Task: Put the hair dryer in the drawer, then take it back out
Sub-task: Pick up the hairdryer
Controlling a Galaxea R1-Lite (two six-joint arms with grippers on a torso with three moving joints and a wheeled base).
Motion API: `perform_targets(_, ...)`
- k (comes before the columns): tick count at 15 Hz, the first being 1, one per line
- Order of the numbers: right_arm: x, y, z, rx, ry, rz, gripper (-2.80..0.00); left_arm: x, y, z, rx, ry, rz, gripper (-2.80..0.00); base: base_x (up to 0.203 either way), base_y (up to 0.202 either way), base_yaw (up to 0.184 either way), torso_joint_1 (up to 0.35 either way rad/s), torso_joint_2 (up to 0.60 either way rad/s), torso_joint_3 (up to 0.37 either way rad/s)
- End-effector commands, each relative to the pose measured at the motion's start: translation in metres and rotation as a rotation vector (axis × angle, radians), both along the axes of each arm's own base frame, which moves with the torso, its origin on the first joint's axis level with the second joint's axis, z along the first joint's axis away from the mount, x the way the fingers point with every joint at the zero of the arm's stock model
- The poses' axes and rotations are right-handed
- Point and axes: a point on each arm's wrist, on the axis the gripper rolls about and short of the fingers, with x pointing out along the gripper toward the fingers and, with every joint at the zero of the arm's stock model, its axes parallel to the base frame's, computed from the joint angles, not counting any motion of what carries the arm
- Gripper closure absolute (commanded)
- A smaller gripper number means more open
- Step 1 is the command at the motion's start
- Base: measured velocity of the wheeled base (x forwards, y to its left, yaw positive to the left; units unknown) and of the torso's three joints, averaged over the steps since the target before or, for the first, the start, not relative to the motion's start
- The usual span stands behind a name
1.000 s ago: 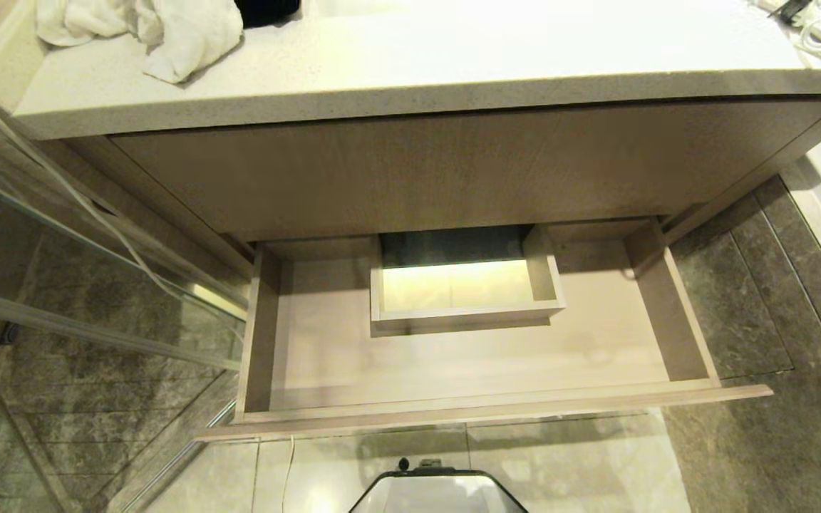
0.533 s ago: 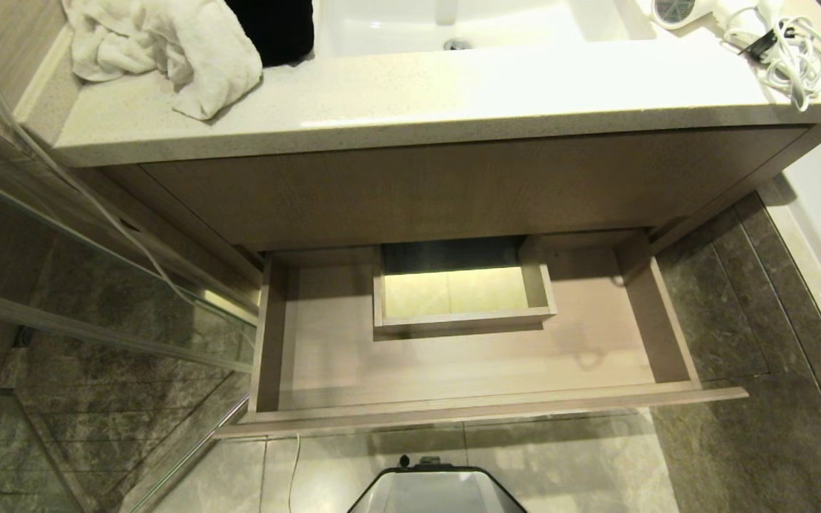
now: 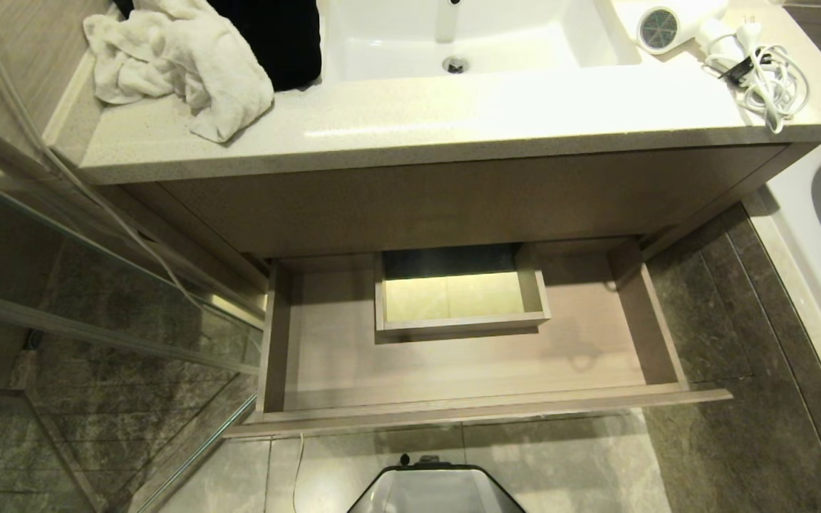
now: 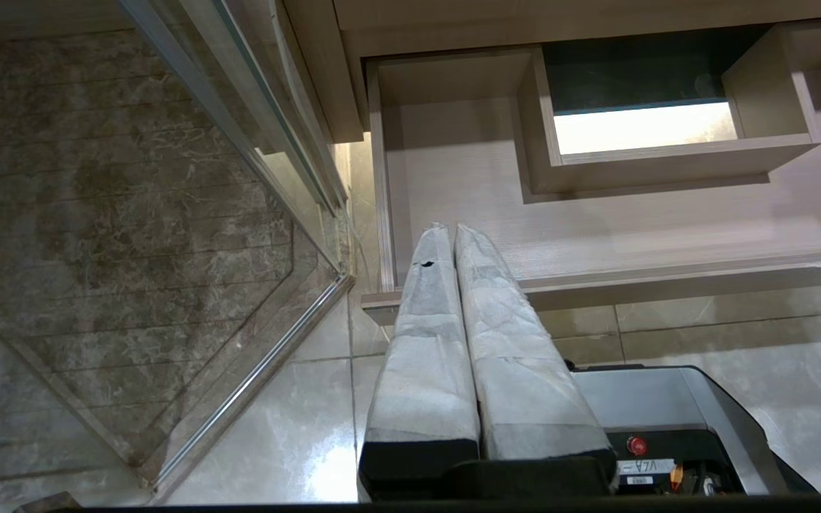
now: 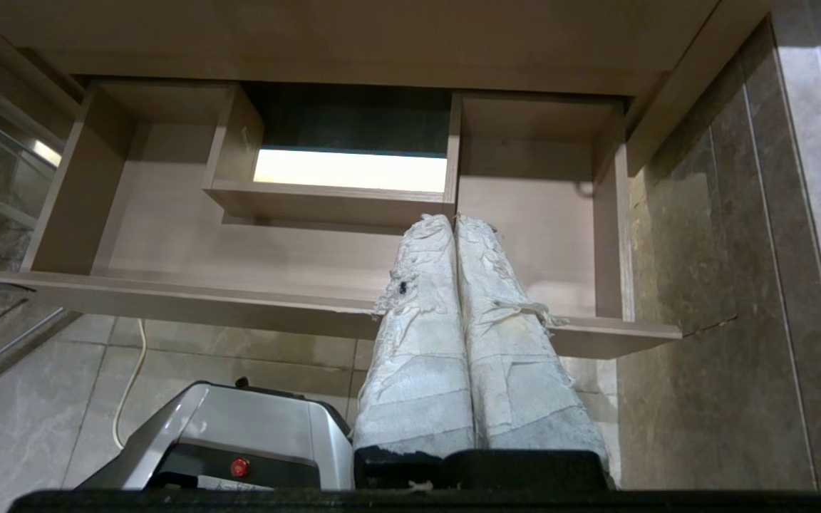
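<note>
Hair dryer (image 3: 678, 28) lies on table (image 3: 453, 114), far right corner beside sink (image 3: 467, 35), grey grille facing sink; bundled cord (image 3: 770, 78) just beside it.

Drawer (image 3: 467, 410) pulled open below, nothing inside.

Handling, judged: light, rigid smooth plastic, likely slippery on round barrel. Folding handle may swing; loose cord may trail and snag. Best hold probably across barrel near handle joint, though joint hard to make out.

Count: one dryer, one drawer, one towel (image 3: 182, 64).

Left pincer (image 4: 451, 229) clenched, empty, hanging before drawer. Right pincer (image 5: 453, 219) clenched, empty, likewise.
</note>
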Motion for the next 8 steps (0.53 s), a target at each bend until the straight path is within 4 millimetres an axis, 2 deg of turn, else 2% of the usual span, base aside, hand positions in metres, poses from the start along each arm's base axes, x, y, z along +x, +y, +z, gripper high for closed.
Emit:
perform_targets(1, 0.0004, 0.0001, -0.0118, -0.001, 0.0, 0.002, 0.0, 0.0, 0.0, 0.0, 0.0, 0.0, 0.0, 0.0, 0.0, 0.0, 0.0, 0.163, -0.31, -0.158)
perform_targets(6, 0.0003, 0.0003, -0.0116, -0.018, -0.005, 0.01, 0.0, 0.0001, 0.0, -0.0004, 0.0, 0.001, 0.0, 0.0, 0.0, 0.0, 0.0, 0.162, -0.32, -0.15)
perform_targets(8, 0.0003, 0.0002, -0.0116, -0.019, -0.005, 0.005, 0.0, 0.0, 0.0, 0.0, 0.0, 0.0, 0.0, 0.0, 0.0, 0.0, 0.0, 0.009, -0.02, -0.006)
